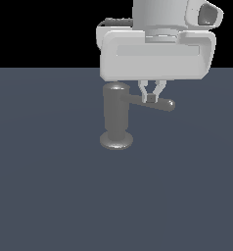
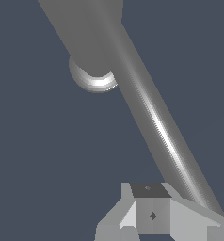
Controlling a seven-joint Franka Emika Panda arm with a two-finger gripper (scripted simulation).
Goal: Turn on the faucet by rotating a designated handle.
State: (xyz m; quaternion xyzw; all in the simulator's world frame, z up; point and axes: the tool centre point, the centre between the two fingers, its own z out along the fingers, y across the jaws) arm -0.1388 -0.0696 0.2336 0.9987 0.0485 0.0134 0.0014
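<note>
A: Faucet (image 1: pixel 116 117)?
B: Upright mid-surface (image 1: pixel 50 196), handle (image 1: pixel 160 103) sticking out toward the exterior view's right.
A: Gripper (image 1: pixel 151 97)?
B: Directly above the handle's middle, jaws narrow, fingertips down at the rod. Contact or grip, cannot tell.
A: Wrist view?
B: Rod (image 2: pixel 156 122) runs past one finger (image 2: pixel 151 212).

A flat dark blue-grey floor (image 1: pixel 50 196), seemingly bare, under black background (image 1: pixel 40 29)

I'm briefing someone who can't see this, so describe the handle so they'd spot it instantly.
Find the faucet, the upright grey cylinder on the dark floor. Near its top, the handle sticks out toward the exterior view's right, under the pincer. It's the only thin horizontal rod, with a rounded tip.
</note>
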